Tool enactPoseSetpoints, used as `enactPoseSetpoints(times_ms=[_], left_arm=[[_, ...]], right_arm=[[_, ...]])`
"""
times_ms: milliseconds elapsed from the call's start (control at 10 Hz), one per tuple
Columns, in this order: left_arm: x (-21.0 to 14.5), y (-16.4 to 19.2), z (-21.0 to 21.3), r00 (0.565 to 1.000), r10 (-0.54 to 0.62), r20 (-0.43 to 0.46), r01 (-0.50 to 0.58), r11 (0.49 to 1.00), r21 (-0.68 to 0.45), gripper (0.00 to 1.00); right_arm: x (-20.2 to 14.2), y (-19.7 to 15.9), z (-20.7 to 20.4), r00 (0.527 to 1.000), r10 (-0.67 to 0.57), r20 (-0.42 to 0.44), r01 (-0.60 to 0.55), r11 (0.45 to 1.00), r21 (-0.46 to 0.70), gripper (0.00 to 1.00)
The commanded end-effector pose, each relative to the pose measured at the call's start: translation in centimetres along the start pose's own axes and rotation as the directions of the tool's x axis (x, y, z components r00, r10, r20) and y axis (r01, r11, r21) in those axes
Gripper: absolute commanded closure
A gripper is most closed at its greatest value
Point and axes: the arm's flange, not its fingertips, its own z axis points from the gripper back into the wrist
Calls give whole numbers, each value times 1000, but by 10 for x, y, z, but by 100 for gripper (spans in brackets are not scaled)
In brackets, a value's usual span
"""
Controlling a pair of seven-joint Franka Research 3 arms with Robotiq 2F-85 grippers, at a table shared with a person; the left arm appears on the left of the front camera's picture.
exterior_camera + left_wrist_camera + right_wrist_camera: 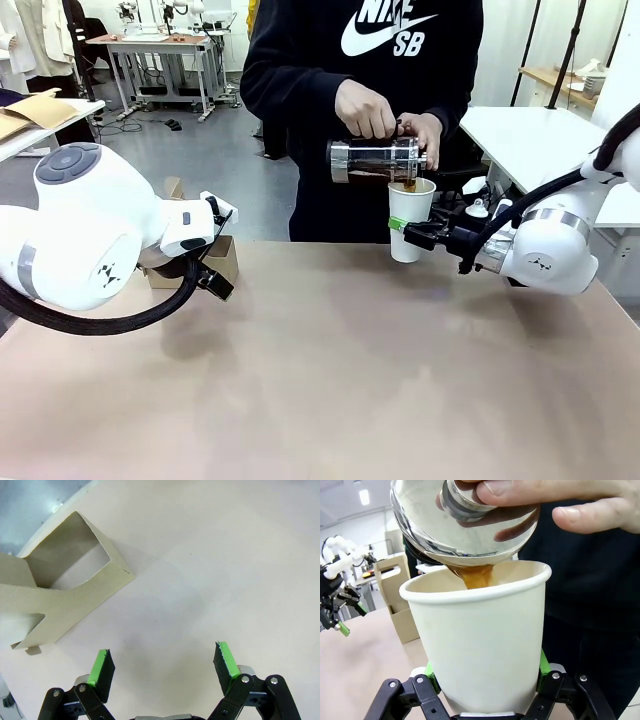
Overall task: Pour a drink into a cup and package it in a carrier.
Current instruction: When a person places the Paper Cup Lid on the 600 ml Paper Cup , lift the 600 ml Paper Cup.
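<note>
One cup point(477, 625) sits clamped in the right hand point(485, 677); left hand point(164, 660) gapes near the carrier point(65, 595).

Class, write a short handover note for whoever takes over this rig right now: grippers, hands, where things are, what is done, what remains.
Right gripper: shut on the cup, upright near the table's far edge.
Person's hands: tilting the jug over it, drink streaming in.
Left gripper: open, empty, above the table beside the carrier.
Done: cup held, pour under way.
Left: finish the pour, put the cup in the carrier.
</note>
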Motion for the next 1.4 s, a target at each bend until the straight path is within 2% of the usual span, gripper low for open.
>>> enactPoseSetpoints(times_ms=[0,1300], left_arm=[[0,1,0,1000,2,1,-2,1000,-2,0],[0,1,0,1000,2,1,-2,1000,-2,0]], right_arm=[[3,2,-3,1000,-3,-4,3,1000,-21,20],[3,2,-3,1000,-3,-4,3,1000,-21,20]])
